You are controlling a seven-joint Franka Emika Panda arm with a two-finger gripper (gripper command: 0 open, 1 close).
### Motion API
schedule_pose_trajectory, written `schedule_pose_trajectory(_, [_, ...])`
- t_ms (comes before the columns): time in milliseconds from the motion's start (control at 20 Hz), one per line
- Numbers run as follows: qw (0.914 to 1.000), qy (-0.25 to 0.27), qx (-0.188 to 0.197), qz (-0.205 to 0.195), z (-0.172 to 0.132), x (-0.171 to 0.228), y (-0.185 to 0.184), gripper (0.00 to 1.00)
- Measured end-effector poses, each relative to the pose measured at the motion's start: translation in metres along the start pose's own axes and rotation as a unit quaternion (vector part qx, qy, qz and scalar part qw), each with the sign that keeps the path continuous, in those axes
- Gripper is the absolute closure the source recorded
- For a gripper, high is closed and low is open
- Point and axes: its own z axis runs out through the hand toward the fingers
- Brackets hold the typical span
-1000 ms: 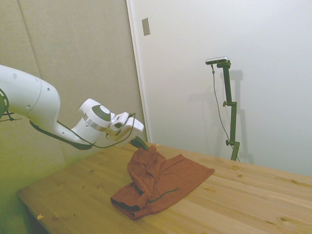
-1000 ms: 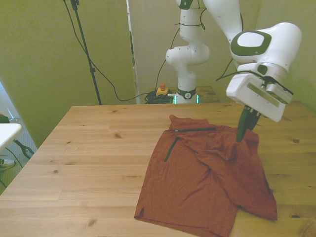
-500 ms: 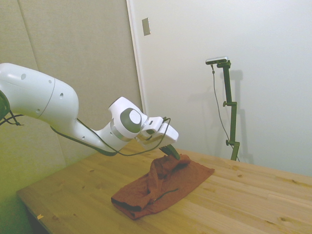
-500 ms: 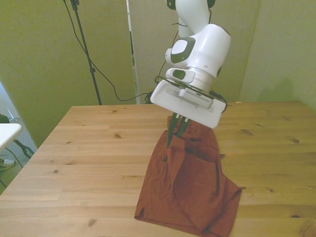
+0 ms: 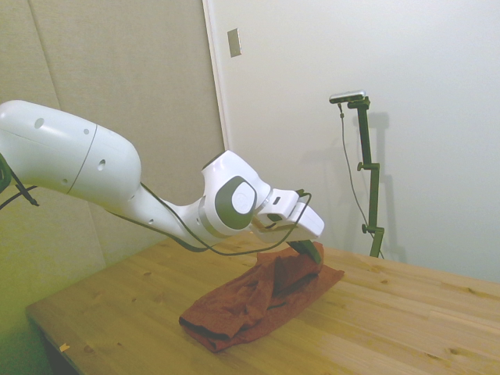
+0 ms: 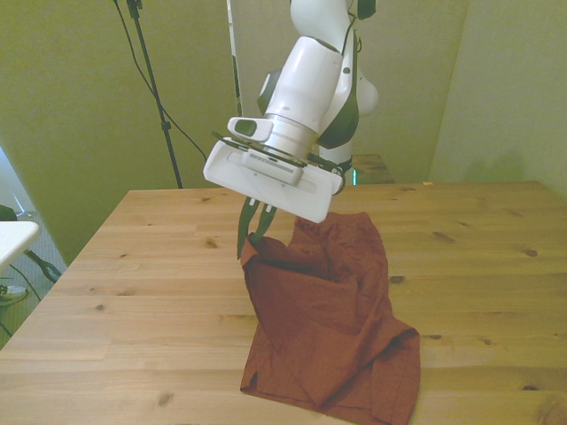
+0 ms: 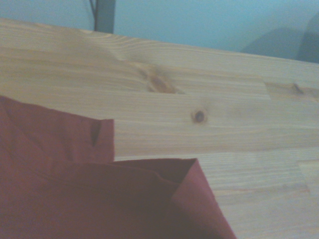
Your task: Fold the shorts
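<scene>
Gripper [image 6: 252,237] pinching a raised edge of the shorts [image 6: 330,328], folded over itself toward the front view's left on the table [image 6: 142,292].

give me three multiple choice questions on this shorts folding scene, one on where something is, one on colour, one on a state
1. Where does the claw hold the shorts?
A. at the edge toward the front view's left
B. at the hem nearest the camera in the front view
C. nowhere, it hangs clear of them

2. What colour are the shorts?
A. navy blue
B. rust red
C. grey

3. How do the shorts lie?
A. spread flat in one layer
B. rolled into a tight tube
C. partly doubled over, one side lifted off the table

Answers:
1. A, the front view shows the dark fingertips pinching the raised cloth at that edge.
2. B, both the side view and the front view show brick-red cloth.
3. C, the pinched part rises off the wood and drapes over the rest, which lies on the table.
</scene>
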Motion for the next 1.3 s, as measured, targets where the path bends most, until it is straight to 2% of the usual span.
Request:
schedule_pose_trajectory(300, [0.9978,0.004,0.026,0.060,-0.025,0.054,0.048,0.00])
schedule_pose_trajectory(450, [0.9966,-0.017,0.036,0.072,-0.036,0.049,0.051,0.00])
schedule_pose_trajectory(600, [0.9922,-0.094,0.045,0.068,-0.058,0.001,0.031,0.00])
schedule_pose_trajectory(800, [0.9819,-0.181,0.049,0.030,-0.097,-0.094,0.016,0.00])
schedule_pose_trajectory(1050, [0.9715,-0.233,0.044,-0.006,-0.150,-0.182,0.013,0.00])
schedule_pose_trajectory(1300, [0.9658,-0.257,0.030,-0.022,-0.196,-0.240,0.029,0.00])
